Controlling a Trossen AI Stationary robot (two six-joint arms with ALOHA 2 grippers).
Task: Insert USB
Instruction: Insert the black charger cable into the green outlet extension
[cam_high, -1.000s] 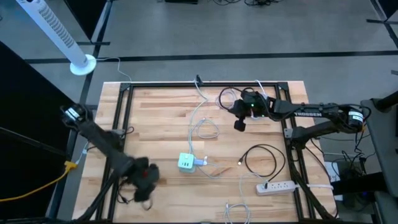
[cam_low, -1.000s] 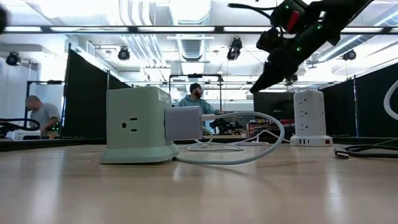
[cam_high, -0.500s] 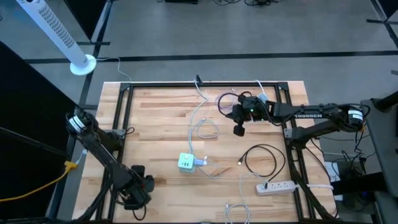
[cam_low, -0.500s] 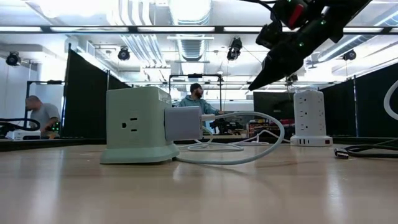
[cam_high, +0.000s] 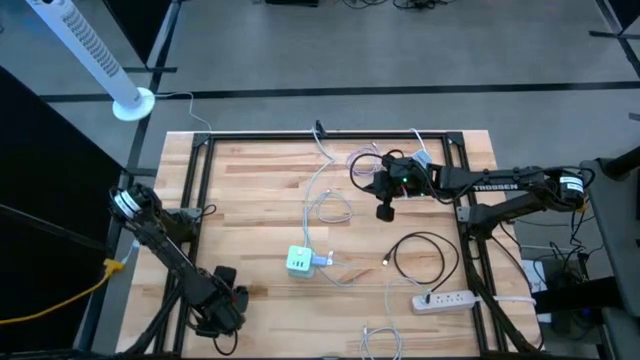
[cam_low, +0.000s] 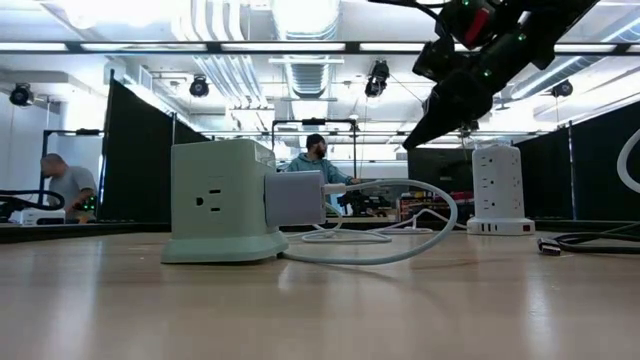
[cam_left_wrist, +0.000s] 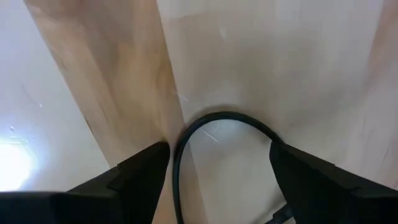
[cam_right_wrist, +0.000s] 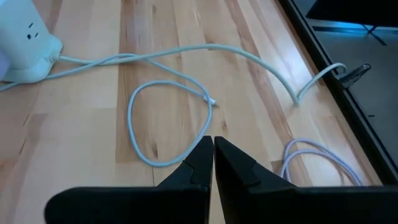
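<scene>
White USB cable is lying looped mid-counter, its free plug resting on the wood beyond the green power cube. Right gripper is hanging above it, closed and empty. Left gripper is sitting open at the counter's near-left corner.

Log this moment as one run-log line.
right gripper: shut, empty, above white USB cable | left gripper: open, near table edge | green power cube: charger plugged in
</scene>
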